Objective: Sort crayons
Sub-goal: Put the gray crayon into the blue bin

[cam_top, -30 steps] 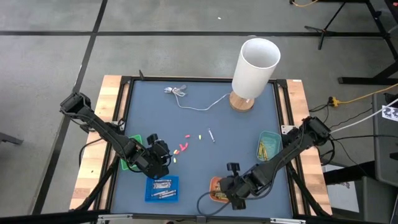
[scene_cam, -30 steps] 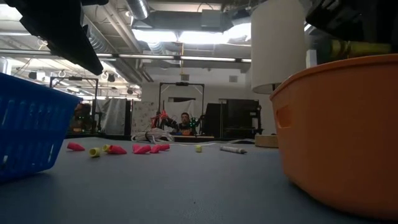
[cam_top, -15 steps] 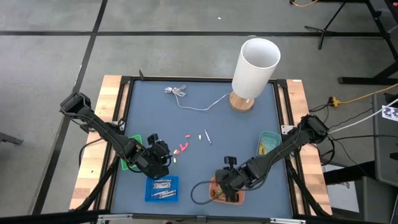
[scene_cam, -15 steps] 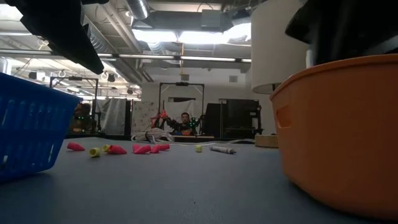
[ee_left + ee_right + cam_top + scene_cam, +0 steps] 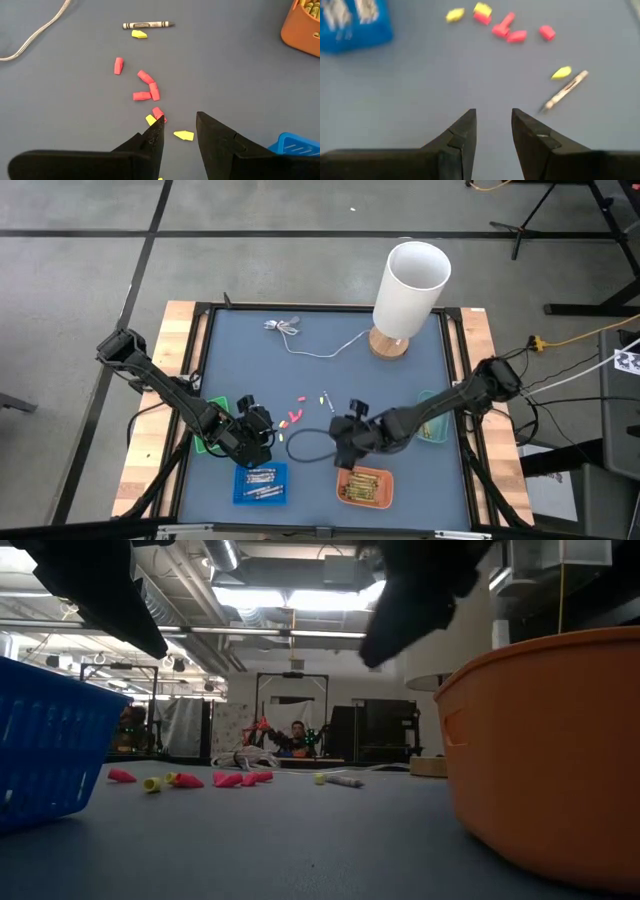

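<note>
Left gripper [image 5: 179, 131] hovering low over the blue-grey worktop [image 5: 250, 370], fingers [image 5: 219, 137] a narrow gap apart, holding nothing, touching nothing. Just ahead of the tips, a loose cluster of pink eraser caps [image 5: 148, 90] and yellow eraser caps [image 5: 184, 135], one yellow piece lying right between the finger ends as seen from the wrist. Farther on, a grey crayon [image 5: 148, 25] with another yellow eraser cap beside it. Right gripper [image 5: 493, 117] out over the middle of the worktop, near the orange tray [image 5: 366, 486], fingers likewise slightly parted and empty, pointing toward the same scattered pieces and the grey crayon. Silver crayons in the blue tray [image 5: 261, 483] below the left gripper; yellowish ones in the orange tray.
</note>
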Robot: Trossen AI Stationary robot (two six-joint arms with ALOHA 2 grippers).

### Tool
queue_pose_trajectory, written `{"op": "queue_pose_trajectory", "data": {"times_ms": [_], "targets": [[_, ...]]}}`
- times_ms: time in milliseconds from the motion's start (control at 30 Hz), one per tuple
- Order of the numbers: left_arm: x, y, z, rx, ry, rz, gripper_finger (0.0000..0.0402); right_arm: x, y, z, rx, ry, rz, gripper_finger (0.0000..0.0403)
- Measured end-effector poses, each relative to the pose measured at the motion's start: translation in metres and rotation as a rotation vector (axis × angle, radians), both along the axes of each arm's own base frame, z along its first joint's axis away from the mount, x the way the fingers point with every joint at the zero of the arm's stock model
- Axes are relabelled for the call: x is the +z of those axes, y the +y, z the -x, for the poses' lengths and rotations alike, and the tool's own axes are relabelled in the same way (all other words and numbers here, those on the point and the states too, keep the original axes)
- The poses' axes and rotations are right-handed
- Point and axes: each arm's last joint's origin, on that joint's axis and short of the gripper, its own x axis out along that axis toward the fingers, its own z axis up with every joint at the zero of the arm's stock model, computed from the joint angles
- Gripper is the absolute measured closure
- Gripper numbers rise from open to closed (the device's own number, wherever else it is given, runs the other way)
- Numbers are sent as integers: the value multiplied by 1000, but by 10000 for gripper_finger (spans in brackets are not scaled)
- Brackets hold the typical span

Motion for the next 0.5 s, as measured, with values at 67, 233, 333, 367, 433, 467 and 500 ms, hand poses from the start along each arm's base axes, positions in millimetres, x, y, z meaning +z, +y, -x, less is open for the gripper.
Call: {"op": "queue_pose_trajectory", "data": {"times_ms": [67,233,333,367,433,467,500], "targets": [[0,0,0,0,0,0,303,2,-7,-6,-33,-35,4,283],[0,0,0,1,-1,1,303,3,-27,-14,-106,-59,29,283],[0,0,0,2,-3,2,303,-1,-40,-19,-149,-54,34,283],[0,0,0,2,-4,3,303,-3,-43,-21,-163,-50,34,283],[0,0,-1,2,-8,5,303,-9,-50,-27,-198,-53,25,283],[1,0,-1,2,-10,5,303,-11,-53,-28,-207,-48,26,283],[1,0,-1,2,-11,5,303,-16,-56,-30,-215,-33,31,283]]}}
